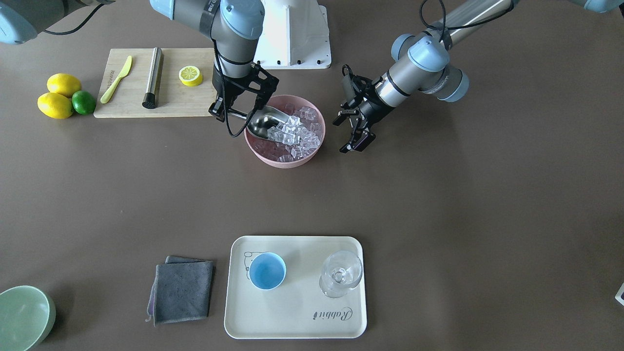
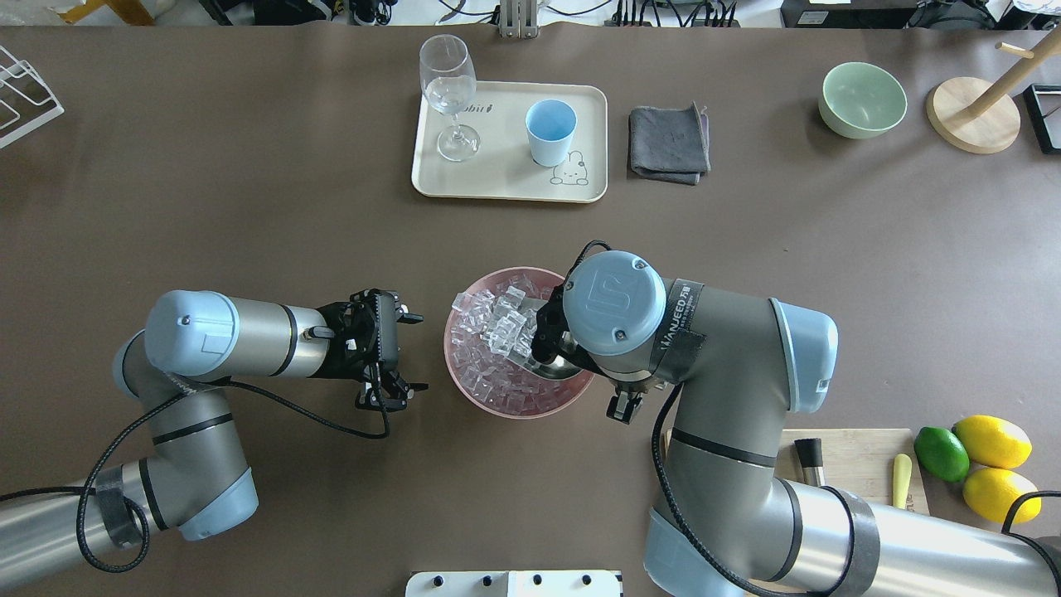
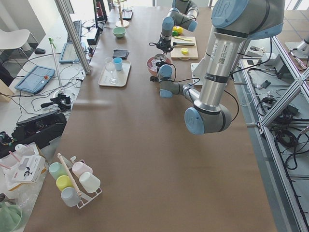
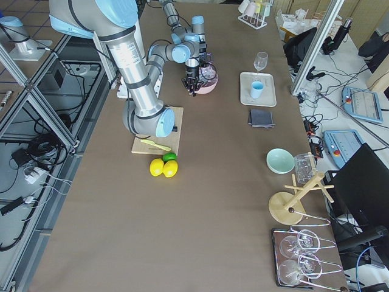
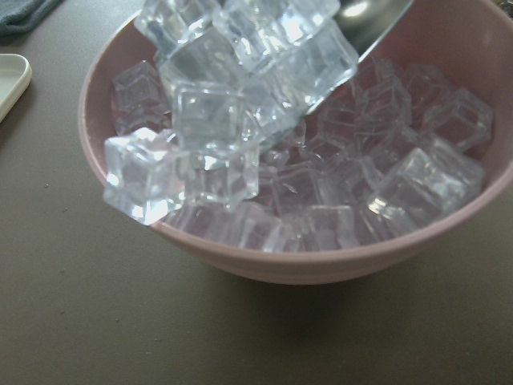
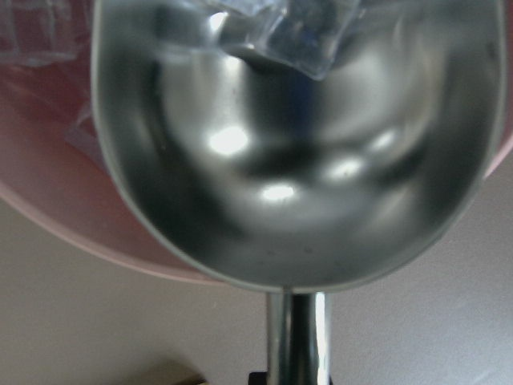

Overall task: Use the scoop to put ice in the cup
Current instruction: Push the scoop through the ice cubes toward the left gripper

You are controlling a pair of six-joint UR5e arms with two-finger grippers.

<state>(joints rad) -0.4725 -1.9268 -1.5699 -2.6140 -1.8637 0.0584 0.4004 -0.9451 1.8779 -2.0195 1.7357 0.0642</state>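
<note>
A pink bowl [image 1: 285,163] holds many clear ice cubes [image 1: 297,139]. My right gripper [image 1: 235,113] is shut on the thin handle of the steel scoop [image 1: 263,122], whose trough lies tilted in the bowl with a heap of ice [image 5: 240,96] at its mouth. From the right wrist, the scoop [image 6: 296,160] fills the view with a few cubes at its far end. My left gripper [image 2: 420,351] is open and holds nothing, just beside the bowl [image 2: 497,410]. The light-blue cup [image 1: 267,271] stands upright on a cream tray [image 1: 292,317], far across the table.
A clear stemmed glass [image 1: 341,275] shares the tray. A grey cloth [image 1: 183,290] and a green bowl [image 1: 24,317] lie near it. A cutting board [image 1: 131,105] beside my right arm carries a knife, a steel cylinder and a lemon half; two lemons and a lime [image 1: 84,102] sit past it.
</note>
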